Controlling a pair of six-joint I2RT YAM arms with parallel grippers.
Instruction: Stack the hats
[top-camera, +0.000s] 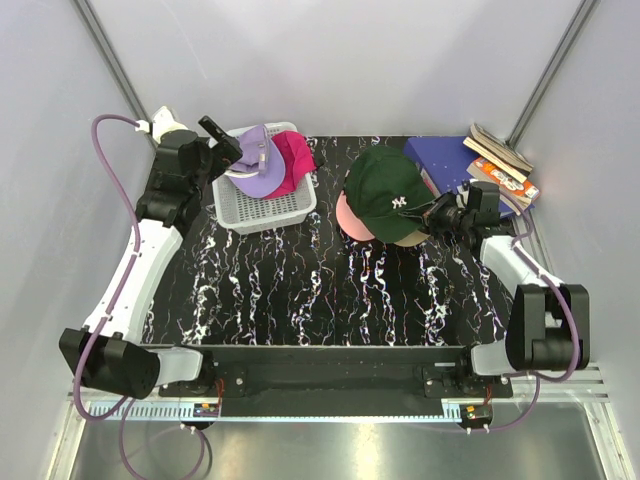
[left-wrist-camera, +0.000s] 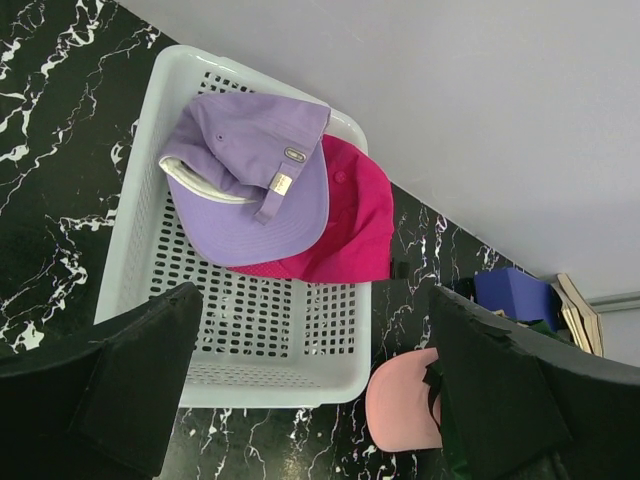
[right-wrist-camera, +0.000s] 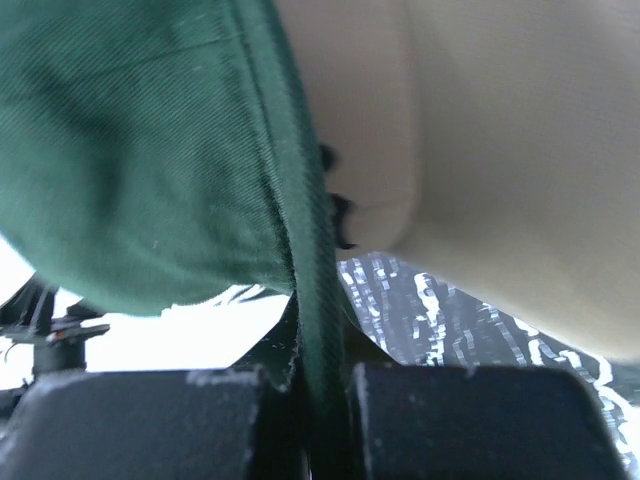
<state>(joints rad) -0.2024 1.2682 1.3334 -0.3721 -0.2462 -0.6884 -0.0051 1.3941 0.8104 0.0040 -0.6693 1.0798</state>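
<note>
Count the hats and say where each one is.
5. The lavender hat lies on the magenta hat in the basket; the green hat sits on the pink hat and tan hat. Others may hide underneath.

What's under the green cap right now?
A pink cap and a tan cap peek out beneath the green cap; whatever else lies under it is covered.

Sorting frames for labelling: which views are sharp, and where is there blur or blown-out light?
Top view: sharp, evenly lit, green hat logo readable. Left wrist: crisp on basket and lavender hat. Right wrist: too close, green hat crowds the frame, tan hat blurred; lower-left background blown out white.
</note>
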